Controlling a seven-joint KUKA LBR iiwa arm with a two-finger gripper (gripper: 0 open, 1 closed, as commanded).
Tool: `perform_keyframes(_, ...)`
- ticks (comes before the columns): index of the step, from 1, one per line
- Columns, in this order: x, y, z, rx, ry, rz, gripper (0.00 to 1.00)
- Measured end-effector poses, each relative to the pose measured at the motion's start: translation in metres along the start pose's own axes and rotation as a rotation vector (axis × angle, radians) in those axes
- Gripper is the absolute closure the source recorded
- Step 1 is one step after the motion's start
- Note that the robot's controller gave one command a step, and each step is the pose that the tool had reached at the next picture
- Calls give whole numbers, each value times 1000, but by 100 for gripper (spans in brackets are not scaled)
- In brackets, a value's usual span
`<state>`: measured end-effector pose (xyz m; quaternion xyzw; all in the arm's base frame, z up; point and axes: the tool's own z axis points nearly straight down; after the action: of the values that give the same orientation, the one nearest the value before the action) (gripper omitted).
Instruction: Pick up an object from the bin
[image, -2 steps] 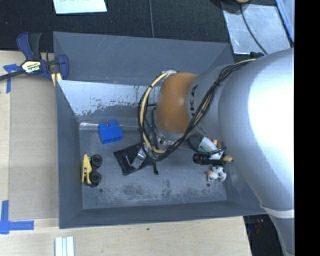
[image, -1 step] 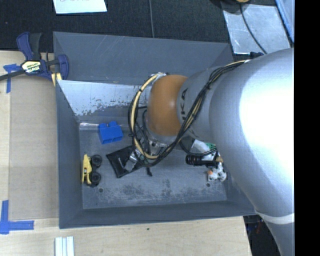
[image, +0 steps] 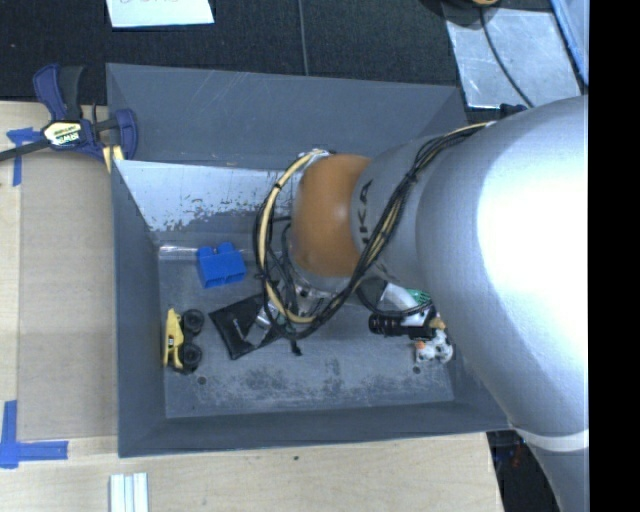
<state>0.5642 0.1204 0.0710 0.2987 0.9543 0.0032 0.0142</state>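
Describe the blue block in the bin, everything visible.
The blue block is small and chunky, plastic by the look, roughly rectangular with a notched edge. It lies flat on the bin's floor near the back wall, left of the arm's orange-covered wrist. It sits apart from the black flat piece in front of it and the yellow wheeled toy. Only the floor appears to touch it.

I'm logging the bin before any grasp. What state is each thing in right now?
Blue block: lying free near the back wall, untouched.
Yellow car: by the left wall, seemingly on its side with its wheels facing right.
Black piece: lying flat and askew mid-bin, its right end beneath the end effector.
Small toy: lying at the right, partly hidden by the arm.
End effector: low over the black piece; contact cannot be told.
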Motion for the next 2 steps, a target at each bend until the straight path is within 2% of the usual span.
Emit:
perform_keyframes(1, 0, -4, -7, 2, 4, 134, 0)
perform_keyframes(2, 23, 29, -2, -2, -2, -17, 100)
